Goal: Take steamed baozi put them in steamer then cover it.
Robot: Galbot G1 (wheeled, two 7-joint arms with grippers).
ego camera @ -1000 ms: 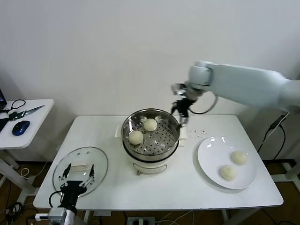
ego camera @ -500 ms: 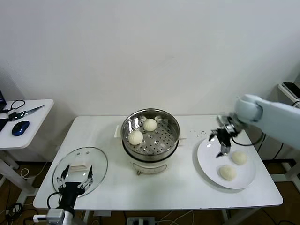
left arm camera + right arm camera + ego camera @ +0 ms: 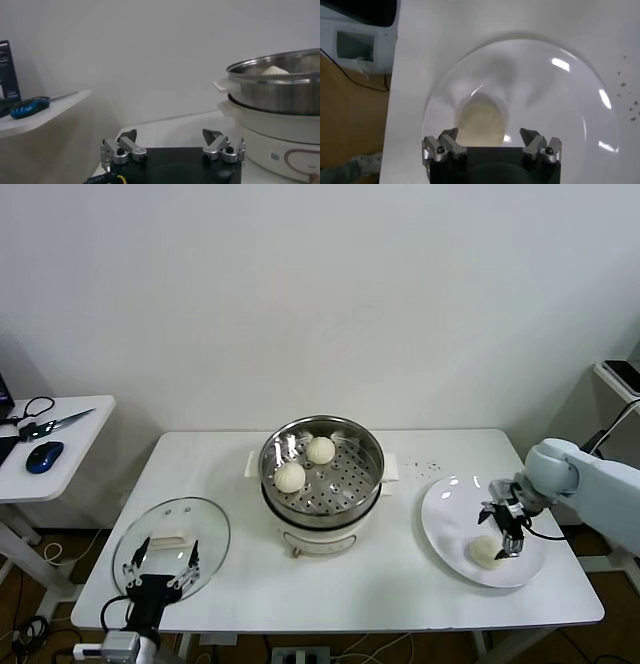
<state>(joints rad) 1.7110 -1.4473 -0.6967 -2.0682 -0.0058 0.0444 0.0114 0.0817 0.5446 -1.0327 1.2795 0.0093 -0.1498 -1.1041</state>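
Head view: two smooth cream baozi (image 3: 305, 463) sit in the shiny perforated steamer (image 3: 322, 474); another bun (image 3: 485, 551) lies on the white plate (image 3: 450, 529) under the right gripper (image 3: 503, 529). The glass cover (image 3: 172, 546) lies flat by the left gripper (image 3: 165, 569). Left wrist view: fingers (image 3: 119, 148) spread, holding nothing. Right wrist view: fingers (image 3: 540, 144) apart above the bun (image 3: 481, 125).
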